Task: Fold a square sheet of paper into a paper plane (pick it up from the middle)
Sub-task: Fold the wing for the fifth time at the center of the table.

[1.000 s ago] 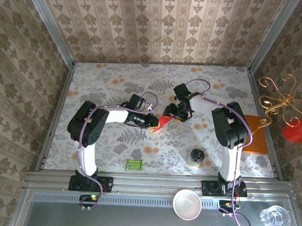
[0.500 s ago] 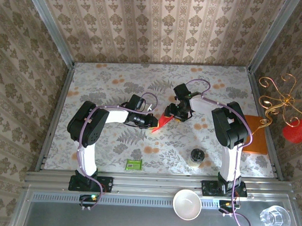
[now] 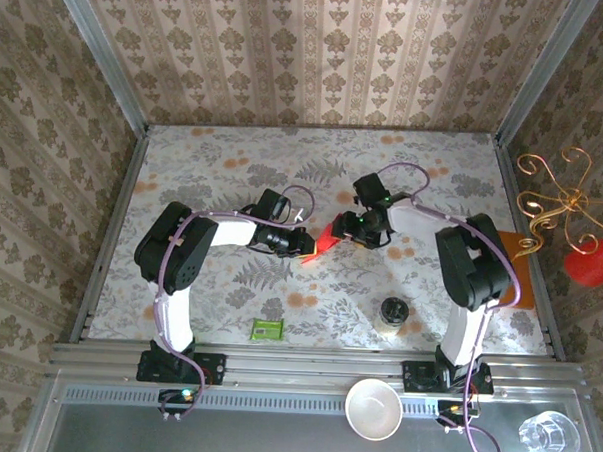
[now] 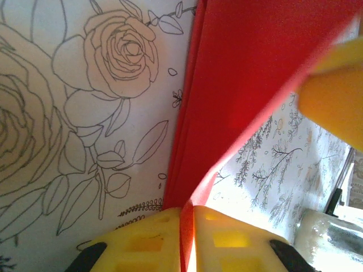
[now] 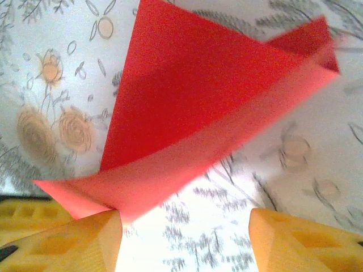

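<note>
1. Since a second ago, the right arm [image 3: 470,258] has swung its elbow out to the right. It now covers the left part of the orange pad [image 3: 525,293]. Its jaws sit slightly further right, and the red patch between the two wrists looks smaller. The left arm [image 3: 196,236] keeps its pose.
2. Left jaws: clenched on the square sheet of paper [image 3: 326,239]. In the left wrist view the two yellow fingers [image 4: 142,246] press together, with a red edge pinched in the seam between them.
3. Right jaws: released, with the fingers [image 5: 62,241] well apart. One corner of the sheet touches the finger on the left of the right wrist view. The other finger is clear of the paper.
4. Sheet: bright red, creased into layers and bowed, with pointed corners. It sits mid-bench between the two wrists. I cannot tell whether its far edge rests on the bench [image 3: 214,172].
5. Further out: a small green packet [image 3: 268,330] lies near the front edge, left of centre. A small jar [image 3: 394,314] stands near the right arm's base.
6. Near ledge: a white cup [image 3: 374,409] and, at the right end, a clear glass [image 3: 548,434].
</note>
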Controlling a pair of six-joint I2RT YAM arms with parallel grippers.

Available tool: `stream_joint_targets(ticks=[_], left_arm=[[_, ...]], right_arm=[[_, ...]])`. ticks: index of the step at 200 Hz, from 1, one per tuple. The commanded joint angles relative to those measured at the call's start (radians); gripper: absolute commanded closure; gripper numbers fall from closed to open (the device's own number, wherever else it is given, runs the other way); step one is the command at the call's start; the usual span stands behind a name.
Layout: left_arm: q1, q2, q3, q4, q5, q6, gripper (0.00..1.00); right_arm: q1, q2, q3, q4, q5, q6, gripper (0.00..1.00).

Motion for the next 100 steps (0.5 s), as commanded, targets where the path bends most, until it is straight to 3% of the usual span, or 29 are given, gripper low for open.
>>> stream_joint_targets(ticks=[1, 28, 52, 100], left_arm=[[-0.007, 0.034, -0.021, -0.066, -0.047, -0.01, 0.85], [-0.006, 0.035, -0.023, -0.063, -0.044, -0.011, 0.85], [-0.007, 0.036, -0.023, -0.064, -0.043, -0.013, 0.85], [-0.007, 0.037, -0.029, -0.05, -0.039, -0.022, 0.86]], right_arm=[[-0.012, -0.113, -0.061, 0.03, -0.012, 0.026, 0.37], [-0.006, -0.156, -0.123, 0.144, -0.132, 0.037, 0.41], [0.029, -0.105, -0.075, 0.194, -0.227, 0.028, 0.5], [0.05, 0.025, 0.026, 0.216, -0.222, 0.07, 0.64]])
